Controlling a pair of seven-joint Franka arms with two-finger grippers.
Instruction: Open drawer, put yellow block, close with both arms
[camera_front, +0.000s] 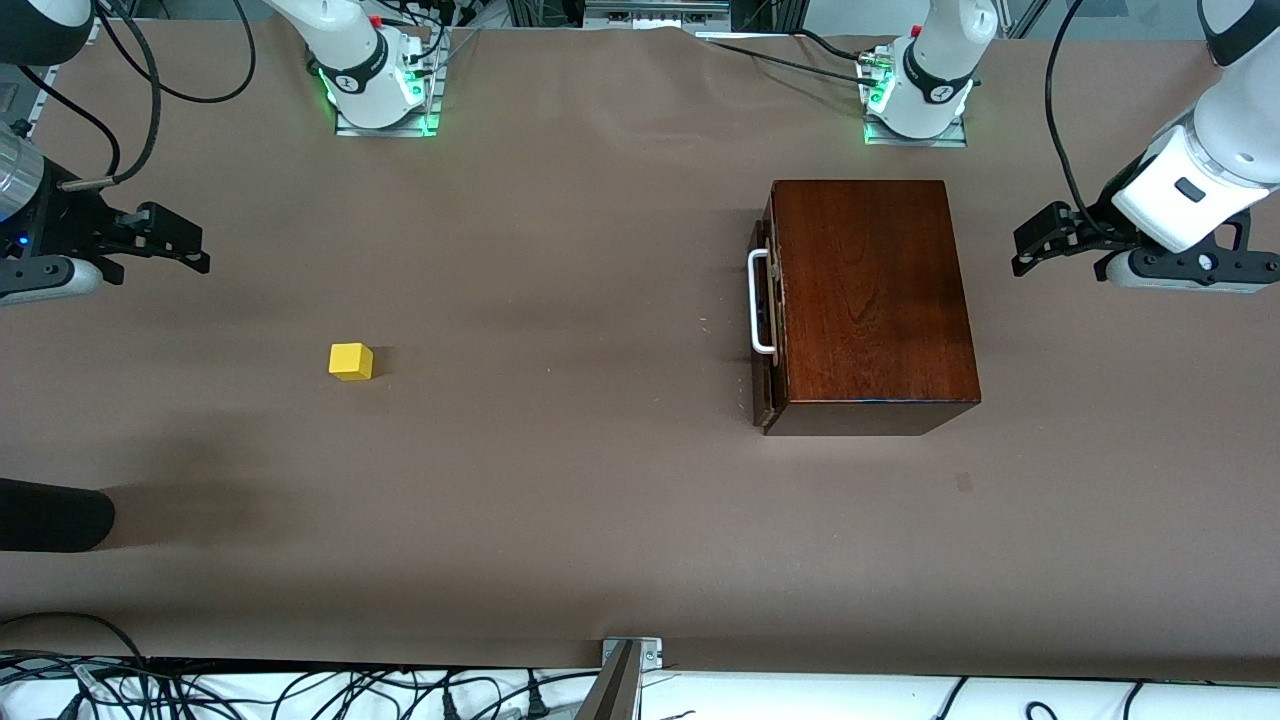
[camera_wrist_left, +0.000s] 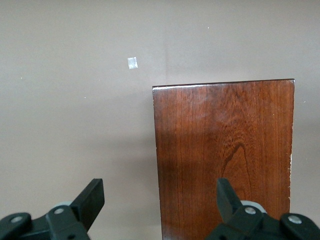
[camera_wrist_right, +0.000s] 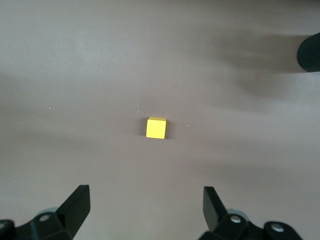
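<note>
The mahogany box (camera_front: 870, 300) stands toward the left arm's end of the table. Its drawer is pushed in, and the white bar handle (camera_front: 760, 302) faces the right arm's end. The yellow block (camera_front: 350, 361) lies on the table toward the right arm's end, well apart from the box. My left gripper (camera_front: 1035, 242) is open and empty, up in the air beside the box; its wrist view shows the box top (camera_wrist_left: 222, 155) under one finger (camera_wrist_left: 226, 197). My right gripper (camera_front: 185, 243) is open and empty; its wrist view shows the block (camera_wrist_right: 156, 128) ahead of its spread fingers (camera_wrist_right: 77, 202).
A black cylindrical object (camera_front: 50, 515) pokes in at the table's edge near the right arm's end, nearer to the front camera than the block; it also shows in the right wrist view (camera_wrist_right: 310, 52). A small tape mark (camera_front: 963, 482) lies on the brown table cover (camera_front: 560, 480).
</note>
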